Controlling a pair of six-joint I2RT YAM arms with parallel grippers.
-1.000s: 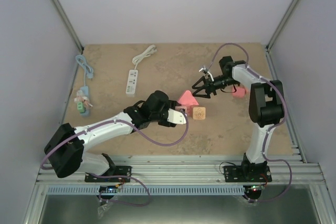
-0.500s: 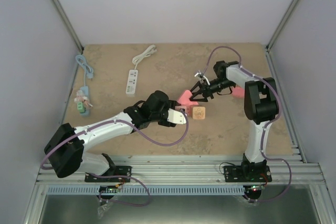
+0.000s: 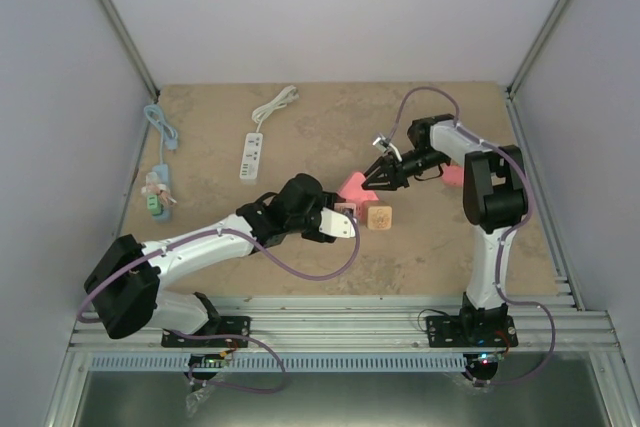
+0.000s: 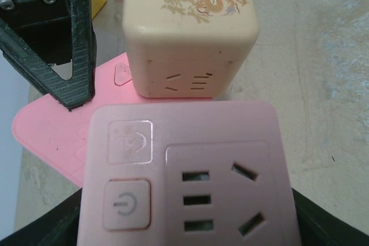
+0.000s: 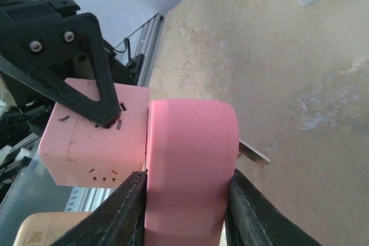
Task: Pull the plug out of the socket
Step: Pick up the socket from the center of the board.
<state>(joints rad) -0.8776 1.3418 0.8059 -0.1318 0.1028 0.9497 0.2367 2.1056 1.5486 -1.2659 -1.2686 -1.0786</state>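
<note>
1. Grips the pink plug (image 5: 190, 159) in the right hand (image 5: 187, 180), jaws drawn narrow and pressed against both flanks of its rounded body.
2. Presses one side of that plug flush to a face of the pink cube socket (image 5: 92, 142), with only a thin seam between the two; cannot tell whether any pins sit inside the cube.
3. Shows a flat metal prong (image 5: 253, 154) jutting from the plug's other side, bare above the table (image 3: 420, 247).
4. Holds the pink cube socket (image 4: 190, 177) in the left hand (image 4: 184, 223), one dark jaw at each lower corner of the left wrist view, clamped partway on the cube's sides.
5. Turns the cube's face with its power button and slot openings toward the left wrist camera.
6. Lays the tip of one left jaw on the cube's upper face, as seen from the right wrist, close to the seam with the plug.
7. Brings both hands together near the middle of the table in the top view: right hand (image 3: 383, 175) reaching in from the right, left hand (image 3: 340, 219) from the lower left, the plug (image 3: 352, 187) between them.
8. Leaves a beige cube socket (image 3: 379, 216) upright just beside the pink cube, its dragon print and round button facing up.
9. Keeps a white power strip (image 3: 252, 156) with its cord well apart toward the far left.
10. Places a pale blue strip (image 3: 158, 192) near the table's left edge.
</note>
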